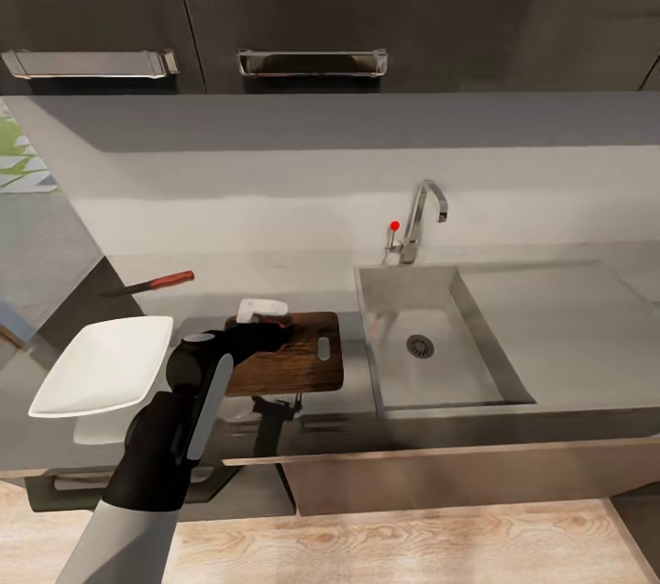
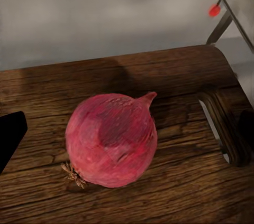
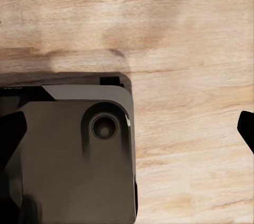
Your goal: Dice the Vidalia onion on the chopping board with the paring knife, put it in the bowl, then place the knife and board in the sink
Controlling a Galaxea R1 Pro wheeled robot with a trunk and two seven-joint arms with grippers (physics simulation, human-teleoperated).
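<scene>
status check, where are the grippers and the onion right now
Left gripper over the chopping board, open, holding nothing. Onion whole on the board, uncut. Knife on the countertop behind the bowl. Right gripper open, aimed at the floor.

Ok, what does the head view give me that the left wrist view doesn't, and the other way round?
Head view: the white bowl at the left, the paring knife lying behind it on the countertop, and the sink basin right of the chopping board. Left wrist view: the Vidalia onion, whole and uncut, resting on the wood with its root tuft showing; in the head view the left arm covers that spot. Both: the chopping board with its handle slot, and the tap's red-tipped lever.
</scene>
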